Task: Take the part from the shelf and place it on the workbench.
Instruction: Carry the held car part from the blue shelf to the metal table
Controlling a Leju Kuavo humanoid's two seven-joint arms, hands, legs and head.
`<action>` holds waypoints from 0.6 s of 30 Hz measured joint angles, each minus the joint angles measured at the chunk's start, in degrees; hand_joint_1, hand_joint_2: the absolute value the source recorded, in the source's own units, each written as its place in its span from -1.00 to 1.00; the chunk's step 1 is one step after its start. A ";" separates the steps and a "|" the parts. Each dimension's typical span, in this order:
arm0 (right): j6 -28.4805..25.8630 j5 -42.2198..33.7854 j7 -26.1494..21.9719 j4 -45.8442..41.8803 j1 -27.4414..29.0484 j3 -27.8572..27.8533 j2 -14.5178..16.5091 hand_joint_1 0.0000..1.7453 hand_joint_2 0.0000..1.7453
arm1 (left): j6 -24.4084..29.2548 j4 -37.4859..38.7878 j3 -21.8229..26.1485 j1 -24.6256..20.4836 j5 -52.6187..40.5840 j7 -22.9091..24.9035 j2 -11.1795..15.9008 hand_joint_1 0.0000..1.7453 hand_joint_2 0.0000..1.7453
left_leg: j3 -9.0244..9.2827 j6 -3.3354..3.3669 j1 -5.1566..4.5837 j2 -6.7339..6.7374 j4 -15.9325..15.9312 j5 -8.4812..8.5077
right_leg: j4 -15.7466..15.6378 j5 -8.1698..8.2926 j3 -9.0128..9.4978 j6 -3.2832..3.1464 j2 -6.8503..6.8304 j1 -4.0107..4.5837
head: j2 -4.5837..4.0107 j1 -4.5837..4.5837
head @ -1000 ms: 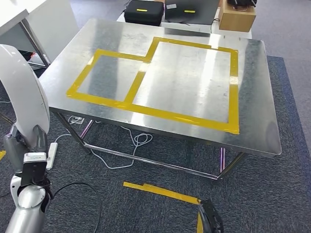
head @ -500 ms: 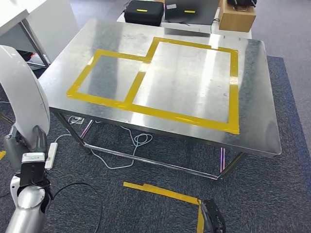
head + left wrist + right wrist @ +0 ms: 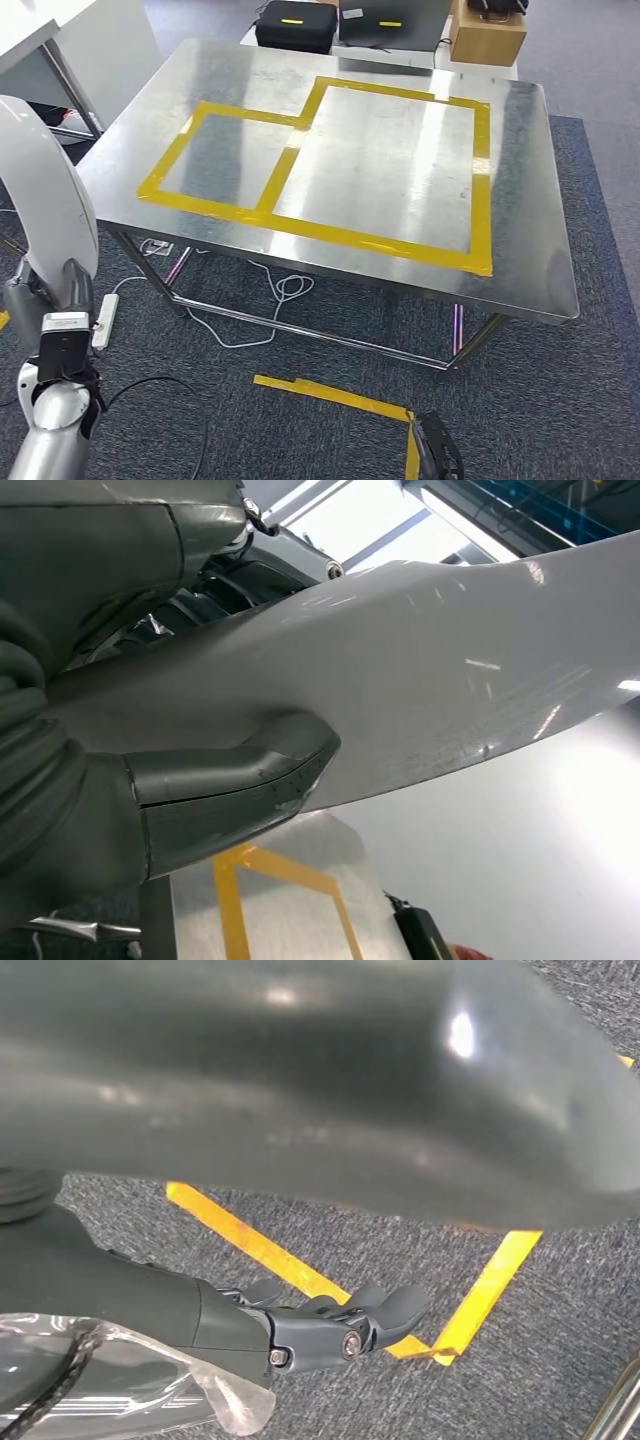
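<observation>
**Part in hand, workbench ahead**

From the head view we see the part (image 3: 45, 200), a large white curved panel, rising at nine o'clock above our left arm. The workbench (image 3: 521, 200), a steel table marked with yellow tape rectangles (image 3: 302, 170), lies toward one o'clock from it, so the carry runs forward and rightward; the left side is nearer. The panel's long axis stands roughly upright here. Our right hand (image 3: 436, 450) hangs low at six o'clock over grey carpet and a floor tape strip (image 3: 332, 395). Black cases (image 3: 296, 24) and a cardboard box (image 3: 487, 38) sit beyond the far edge.

At the left wrist, our left hand (image 3: 226, 800) presses its thumb against the panel's white underside, holding it.

At the right wrist, the fingers (image 3: 377, 1310) lie loosely extended with nothing in them; a dark rounded surface looms overhead, which we cannot identify.
</observation>
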 joint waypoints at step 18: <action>-0.08 0.46 -0.05 0.02 0.09 0.00 0.00 -1.00 -1.00 | -0.71 0.57 1.73 0.01 1.13 0.73 0.57 1.00 1.00 | 0.00 0.00 0.00 0.00 0.00 0.00 | 0.00 -0.01 0.00 0.01 -0.01 0.00 | 0.00 -0.01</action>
